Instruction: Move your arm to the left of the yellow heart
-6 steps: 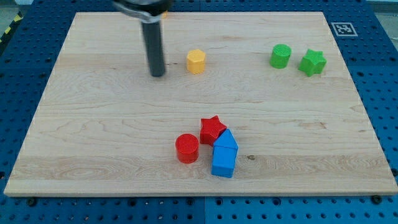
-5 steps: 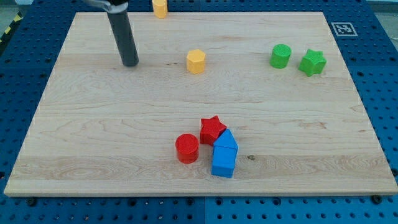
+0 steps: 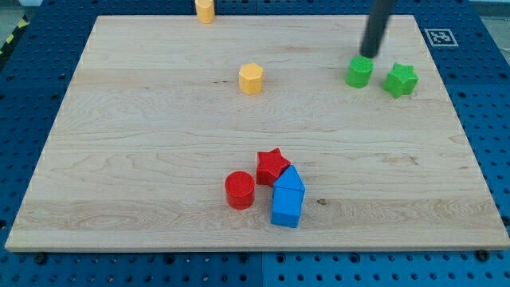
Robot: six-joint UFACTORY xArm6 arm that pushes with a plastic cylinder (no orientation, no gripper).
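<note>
Looking across the board, only the lower stretch of the dark rod shows, its upper part cut off by the view's top edge; my tip (image 3: 370, 55) sits on the wood just above the green cylinder (image 3: 359, 72), very close to it, though whether the two touch cannot be told from here. It is a plain rod with nothing to open or close, and it holds nothing. A yellow block (image 3: 205, 9) at the view's top edge is partly cut off, so its shape is hard to make out; it may be the heart, but I cannot say. It lies far to the view's left of my tip. The other yellow block (image 3: 251, 79), faceted like a hexagon, stands alone on the upper middle of the board. A green star (image 3: 401, 80) rests just to the right of the green cylinder, a small gap between them. Low in the middle, a red cylinder (image 3: 240, 190), a red star (image 3: 272, 166) and two blue blocks huddle together: the upper blue block (image 3: 289, 180) touches the star, the lower blue block (image 3: 286, 209) presses against its neighbour. The wooden board (image 3: 127, 159) is pale, with fine grain, lying on a blue perforated table (image 3: 490, 96).
</note>
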